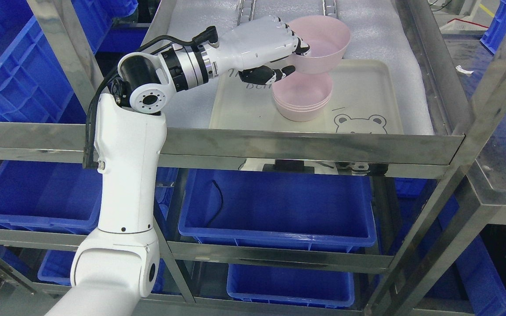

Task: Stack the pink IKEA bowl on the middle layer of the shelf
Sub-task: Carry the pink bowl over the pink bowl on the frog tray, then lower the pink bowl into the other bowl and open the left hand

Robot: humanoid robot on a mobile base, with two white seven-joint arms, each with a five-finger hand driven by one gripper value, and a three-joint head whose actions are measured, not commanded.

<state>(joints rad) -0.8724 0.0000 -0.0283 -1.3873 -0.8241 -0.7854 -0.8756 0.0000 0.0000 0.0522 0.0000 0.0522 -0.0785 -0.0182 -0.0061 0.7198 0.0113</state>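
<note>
One pink bowl (323, 41) pinched by left hand (262, 48) fingers (299, 44), tilted above bowl stack (302, 98) on tray (367, 87).

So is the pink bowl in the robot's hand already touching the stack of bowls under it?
Cannot tell. In the head view, the held bowl, gripped at its rim by the left hand, overlaps the stack on the tray; no gap or contact shows plainly.

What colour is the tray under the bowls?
Cream tray, with a bear face printed on it; head view.
</note>
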